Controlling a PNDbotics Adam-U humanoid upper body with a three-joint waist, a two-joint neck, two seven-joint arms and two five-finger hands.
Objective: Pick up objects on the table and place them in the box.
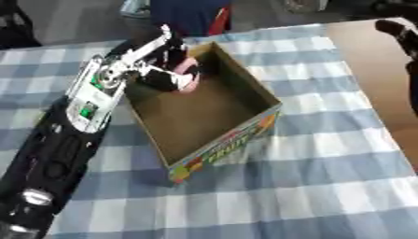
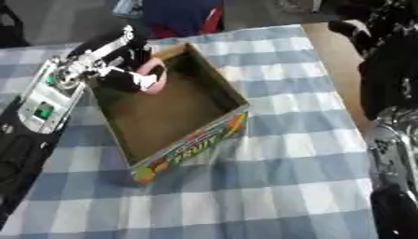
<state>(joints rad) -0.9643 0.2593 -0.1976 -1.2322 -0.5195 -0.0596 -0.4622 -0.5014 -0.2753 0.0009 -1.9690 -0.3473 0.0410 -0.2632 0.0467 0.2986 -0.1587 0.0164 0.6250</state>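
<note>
A small pink object (image 1: pixel 189 74) sits in the curled fingers of the left hand (image 1: pixel 167 70), held over the far left corner of an open brown cardboard box (image 1: pixel 245 84) and just above the level of its rim; what the pink object is cannot be made out. The box stands skewed near the middle of the table, which is covered with a blue-and-white checked cloth (image 1: pixel 326 177). Its near outer wall carries a bright fruit print with lettering (image 1: pixel 225 151). The brown floor of the box shows bare apart from the part hidden under the hand.

The left arm (image 1: pixel 81 107), black with silver and white parts, runs from the lower left corner of the view up along the box's left wall, the hand bent over that wall above the box.

The right hand (image 2: pixel 359 28) shows dark above the far right edge of the table, well apart from the box; whether its fingers are curled or straight cannot be told. A bare brown table strip (image 1: pixel 384 84) lies beyond the cloth's right edge.
</note>
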